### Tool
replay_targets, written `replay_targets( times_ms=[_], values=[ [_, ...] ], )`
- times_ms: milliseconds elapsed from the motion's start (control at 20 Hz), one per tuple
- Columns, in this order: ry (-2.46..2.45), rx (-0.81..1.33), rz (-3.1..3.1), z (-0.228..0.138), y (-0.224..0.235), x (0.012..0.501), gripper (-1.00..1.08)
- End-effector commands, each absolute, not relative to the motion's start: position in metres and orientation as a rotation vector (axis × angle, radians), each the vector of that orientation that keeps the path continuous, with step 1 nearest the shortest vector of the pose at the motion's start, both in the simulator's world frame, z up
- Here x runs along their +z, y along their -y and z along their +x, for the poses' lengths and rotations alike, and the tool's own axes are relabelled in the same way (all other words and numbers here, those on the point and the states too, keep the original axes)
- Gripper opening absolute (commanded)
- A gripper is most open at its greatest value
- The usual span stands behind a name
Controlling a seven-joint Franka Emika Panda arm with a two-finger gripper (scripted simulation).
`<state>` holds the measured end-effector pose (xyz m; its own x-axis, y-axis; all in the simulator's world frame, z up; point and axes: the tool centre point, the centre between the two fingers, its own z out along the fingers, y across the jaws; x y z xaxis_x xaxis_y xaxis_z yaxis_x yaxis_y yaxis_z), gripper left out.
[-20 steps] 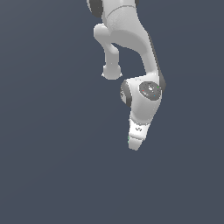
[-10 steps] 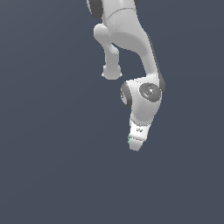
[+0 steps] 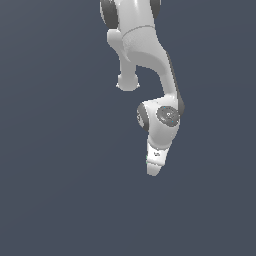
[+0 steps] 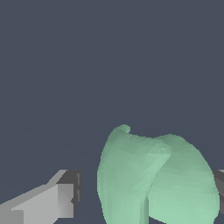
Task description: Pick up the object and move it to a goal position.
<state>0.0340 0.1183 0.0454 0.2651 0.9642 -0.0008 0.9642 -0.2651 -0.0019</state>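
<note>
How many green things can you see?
1. The lumpy mint-green piece sits between the fingers of the white robot hand in the wrist view. In the exterior view the hand hides it, so others could be hidden too.

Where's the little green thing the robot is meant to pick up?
The mint-green object shows only in the wrist view, between the gripper's two fingers. In the exterior view the white arm hides it.
</note>
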Motion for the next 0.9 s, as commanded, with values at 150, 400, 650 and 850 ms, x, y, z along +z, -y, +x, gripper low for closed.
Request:
replay_targets(
  times_ms=[150,400,650,850],
  values=[
    [1.905,0.000,-2.498,0.0354,-0.1185,0.0427,-1.00],
    [1.905,0.000,-2.498,0.0354,-0.1185,0.0427,-1.00],
    [1.905,-0.001,-2.499,0.0357,-0.1181,0.0434,-1.00],
    [1.920,-0.012,-2.489,0.0368,-0.1159,0.0481,-1.00]
  ],
)
